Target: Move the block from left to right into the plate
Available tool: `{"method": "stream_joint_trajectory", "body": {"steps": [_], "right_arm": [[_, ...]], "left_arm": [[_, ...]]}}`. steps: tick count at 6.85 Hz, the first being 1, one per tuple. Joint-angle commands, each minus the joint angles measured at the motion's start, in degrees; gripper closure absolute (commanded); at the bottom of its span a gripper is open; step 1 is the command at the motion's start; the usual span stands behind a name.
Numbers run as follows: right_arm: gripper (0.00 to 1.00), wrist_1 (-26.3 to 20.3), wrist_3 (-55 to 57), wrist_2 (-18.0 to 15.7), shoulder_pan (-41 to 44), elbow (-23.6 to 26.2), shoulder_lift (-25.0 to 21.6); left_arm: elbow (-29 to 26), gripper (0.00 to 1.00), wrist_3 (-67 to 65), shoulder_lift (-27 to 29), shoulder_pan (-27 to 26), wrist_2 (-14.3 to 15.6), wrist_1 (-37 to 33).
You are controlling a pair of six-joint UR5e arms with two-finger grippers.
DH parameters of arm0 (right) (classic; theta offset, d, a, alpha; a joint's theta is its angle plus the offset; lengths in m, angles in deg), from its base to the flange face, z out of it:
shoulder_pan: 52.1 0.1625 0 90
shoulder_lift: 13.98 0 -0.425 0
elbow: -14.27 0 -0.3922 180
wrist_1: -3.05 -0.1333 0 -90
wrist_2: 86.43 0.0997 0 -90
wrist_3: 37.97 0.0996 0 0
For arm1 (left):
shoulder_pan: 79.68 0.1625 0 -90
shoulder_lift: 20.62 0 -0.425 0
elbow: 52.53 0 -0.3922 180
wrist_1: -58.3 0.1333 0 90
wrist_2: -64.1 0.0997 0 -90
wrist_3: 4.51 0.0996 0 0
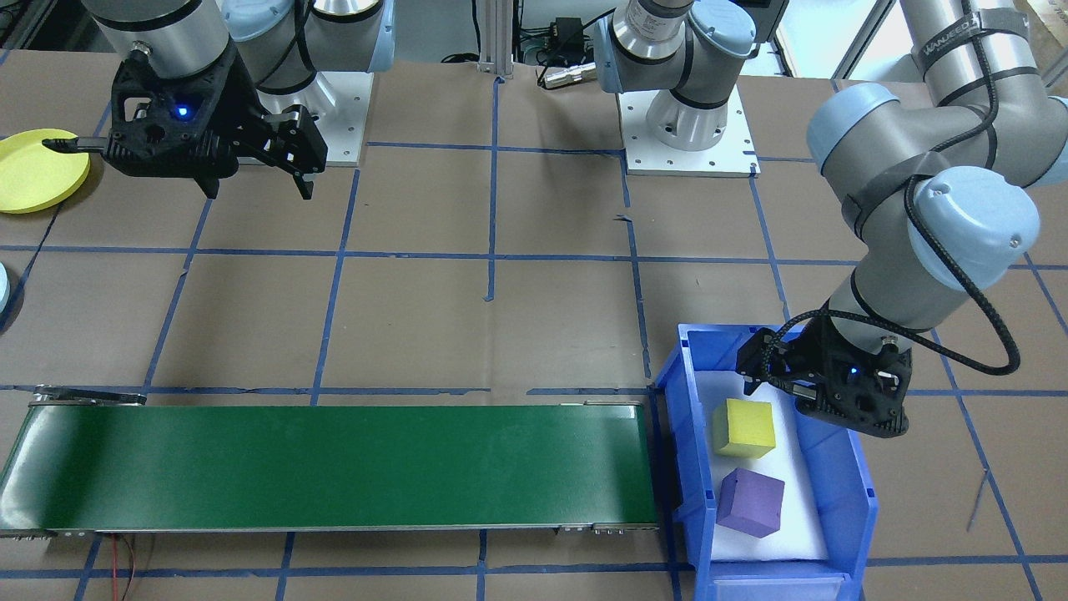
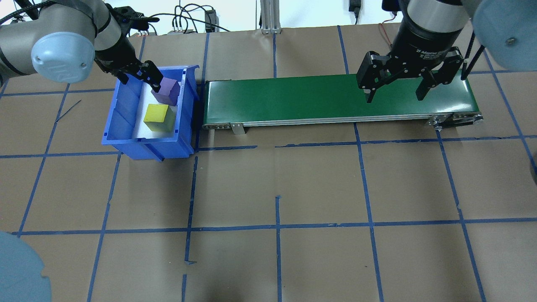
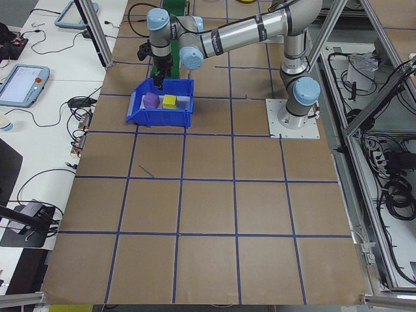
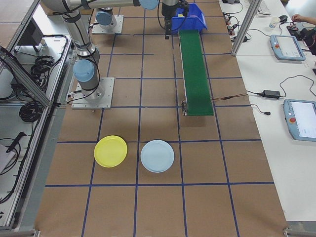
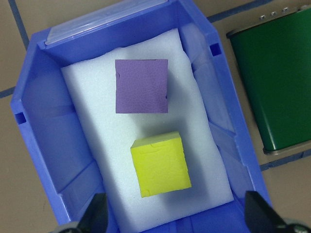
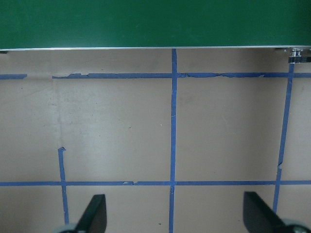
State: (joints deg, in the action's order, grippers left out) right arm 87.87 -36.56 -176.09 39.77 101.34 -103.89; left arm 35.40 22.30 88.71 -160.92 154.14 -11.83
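A yellow block (image 5: 160, 165) and a purple block (image 5: 141, 86) lie on white foam inside a blue bin (image 5: 39, 121). Both blocks also show in the front view, yellow (image 1: 743, 427) and purple (image 1: 749, 501). My left gripper (image 5: 177, 216) hangs open above the bin, apart from both blocks and nearer the yellow one, and holds nothing. It shows over the bin in the overhead view too (image 2: 140, 82). My right gripper (image 2: 394, 97) is open and empty above the table by the conveyor's right end. A yellow plate (image 4: 110, 151) and a light blue plate (image 4: 157, 156) lie on the table beyond it.
A green conveyor belt (image 2: 293, 98) runs from beside the bin (image 2: 126, 113) towards my right arm. The yellow plate (image 1: 37, 171) lies just past my right gripper (image 1: 257, 185) in the front view. Blue tape lines grid the brown table.
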Motion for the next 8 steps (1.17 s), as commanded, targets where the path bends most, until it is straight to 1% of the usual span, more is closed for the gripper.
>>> {"method": "stream_joint_trajectory", "body": {"steps": [1, 2, 5, 7, 8], "right_arm": [[0.0, -0.09, 0.0, -0.51, -0.03, -0.06, 0.0], [0.0, -0.09, 0.0, -0.43, -0.03, 0.03, -0.09], [0.0, -0.09, 0.0, -0.43, 0.06, -0.06, -0.09], [0.0, -0.09, 0.0, -0.43, 0.06, 0.03, -0.09], [0.0, -0.09, 0.0, -0.43, 0.06, 0.03, -0.09]], "left_arm": [[0.57, 0.0, -0.44, 2.89, 0.2, -0.04, 0.17], [0.92, 0.0, -0.45, 3.43, 0.2, -0.13, 0.17], [3.12, 0.01, -0.36, 6.06, 0.2, -0.22, 4.64], [3.21, 0.02, -0.44, 8.0, 0.2, -0.31, 5.09], [3.12, 0.04, -0.71, 8.62, 0.2, -0.31, 5.09]]}}
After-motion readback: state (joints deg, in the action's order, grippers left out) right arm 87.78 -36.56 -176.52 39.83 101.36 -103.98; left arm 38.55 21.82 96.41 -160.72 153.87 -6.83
